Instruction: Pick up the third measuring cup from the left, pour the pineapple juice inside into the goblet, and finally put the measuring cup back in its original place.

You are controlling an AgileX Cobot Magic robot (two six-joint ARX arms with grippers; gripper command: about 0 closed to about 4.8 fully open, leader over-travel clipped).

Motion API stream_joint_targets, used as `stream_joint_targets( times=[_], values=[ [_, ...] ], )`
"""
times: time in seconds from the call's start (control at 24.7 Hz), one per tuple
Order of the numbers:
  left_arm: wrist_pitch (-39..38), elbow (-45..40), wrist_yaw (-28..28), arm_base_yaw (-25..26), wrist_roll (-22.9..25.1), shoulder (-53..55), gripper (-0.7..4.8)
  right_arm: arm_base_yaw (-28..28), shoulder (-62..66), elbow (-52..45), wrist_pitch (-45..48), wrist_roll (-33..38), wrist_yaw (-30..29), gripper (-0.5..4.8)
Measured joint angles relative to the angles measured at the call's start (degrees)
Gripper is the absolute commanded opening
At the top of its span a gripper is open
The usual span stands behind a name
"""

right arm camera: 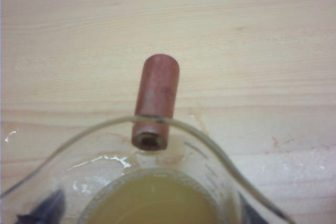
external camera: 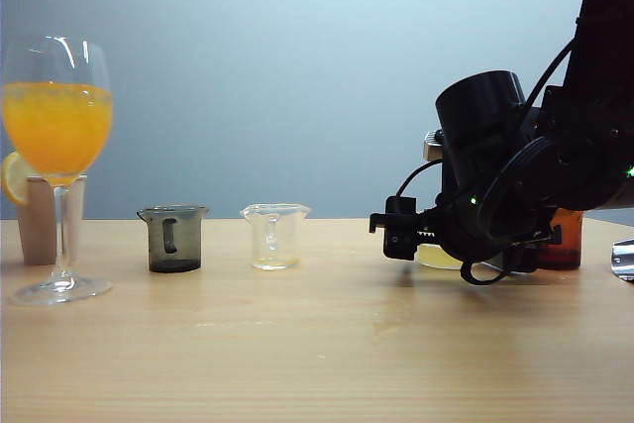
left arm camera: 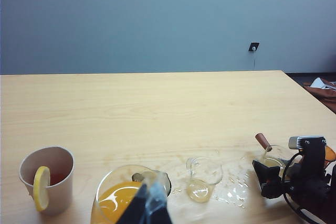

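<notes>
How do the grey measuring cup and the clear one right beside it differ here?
The grey measuring cup is smoky and dark-tinted with a dark handle showing; the clear measuring cup is colourless, so the wall shows through it. The grey cup holds a dark layer at the bottom, the clear cup a pale yellowish one. Both stand upright on the wooden table, alike in size, untouched; the right gripper is at a third cup farther right.
</notes>
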Motion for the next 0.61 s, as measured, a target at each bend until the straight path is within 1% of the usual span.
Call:
stream_joint_targets(
  times=[0.04, 0.08, 0.12, 0.16, 0.24, 0.28, 0.36, 0.49, 0.61],
  values=[
    [0.0, 0.0, 0.0, 0.0, 0.0, 0.0, -0.05, 0.0, 0.0, 0.0, 0.0, 0.0, 0.0, 2.89],
    [0.0, 0.0, 0.0, 0.0, 0.0, 0.0, -0.05, 0.0, 0.0, 0.0, 0.1, -0.4, 0.2, 2.64],
    [0.0, 0.0, 0.0, 0.0, 0.0, 0.0, -0.05, 0.0, 0.0, 0.1, 0.4, -0.3, 0.2, 2.17],
    [0.0, 0.0, 0.0, 0.0, 0.0, 0.0, -0.05, 0.0, 0.0, 0.1, 0.6, -0.3, 0.1, 2.01],
    [0.0, 0.0, 0.0, 0.0, 0.0, 0.0, -0.05, 0.0, 0.0, 0.1, 0.7, -0.3, 0.1, 1.49],
    [0.0, 0.0, 0.0, 0.0, 0.0, 0.0, -0.05, 0.0, 0.0, 0.1, 0.7, -0.3, 0.1, 1.09],
    [0.0, 0.0, 0.0, 0.0, 0.0, 0.0, -0.05, 0.0, 0.0, 0.1, 0.7, -0.3, 0.1, 1.02],
    [0.0, 0.0, 0.0, 0.0, 0.0, 0.0, -0.05, 0.0, 0.0, 0.1, 0.7, -0.3, 0.1, 0.44],
    [0.0, 0.0, 0.0, 0.0, 0.0, 0.0, -0.05, 0.0, 0.0, 0.1, 0.8, -0.3, 0.1, 0.44]
  ],
)
